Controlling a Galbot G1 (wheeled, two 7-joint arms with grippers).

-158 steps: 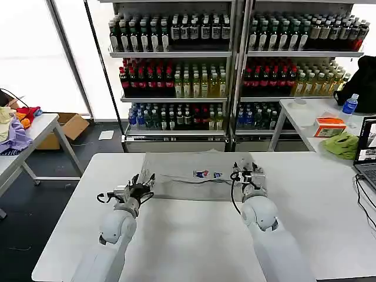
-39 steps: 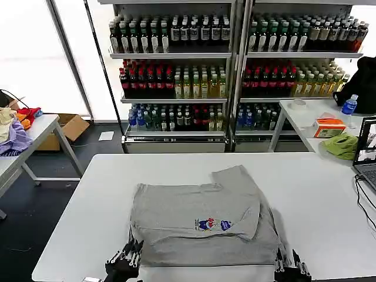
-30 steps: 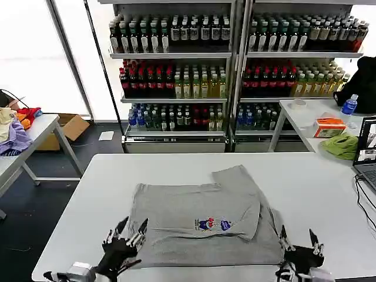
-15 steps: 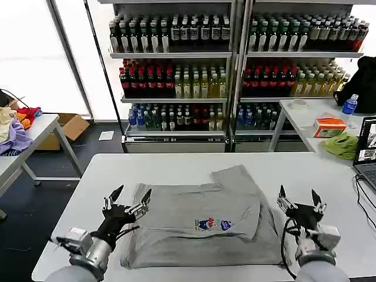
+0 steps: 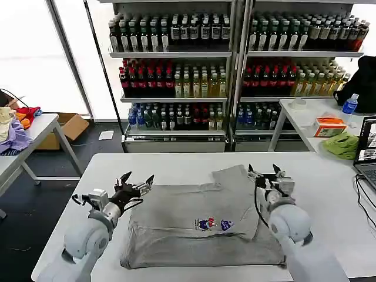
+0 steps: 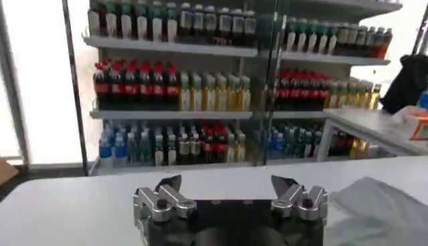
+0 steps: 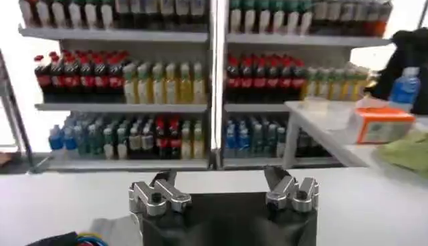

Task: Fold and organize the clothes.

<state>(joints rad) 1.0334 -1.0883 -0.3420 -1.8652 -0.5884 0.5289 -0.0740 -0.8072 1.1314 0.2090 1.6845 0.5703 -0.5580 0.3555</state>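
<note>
Grey cotton shirt [image 5: 202, 226] spread flat mid-worktop [image 5: 329, 188], reaching toward the near edge, partly folded: one side panel laid over the body, small multicoloured chest print [image 5: 210, 224] facing up. Left claw [image 5: 136, 185] released, fingers spread, hovering just off the shirt's far-left corner. Right claw [image 5: 265, 174] likewise released, beside the far-right corner by the folded-over panel. Probably positioned one per far corner to pinch both and draw the far edge forward for another fold.

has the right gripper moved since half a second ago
Yes. The right gripper, open, has gone from beside the grey shirt's near right corner up toward the shelves, and now hovers by its far right edge.
</note>
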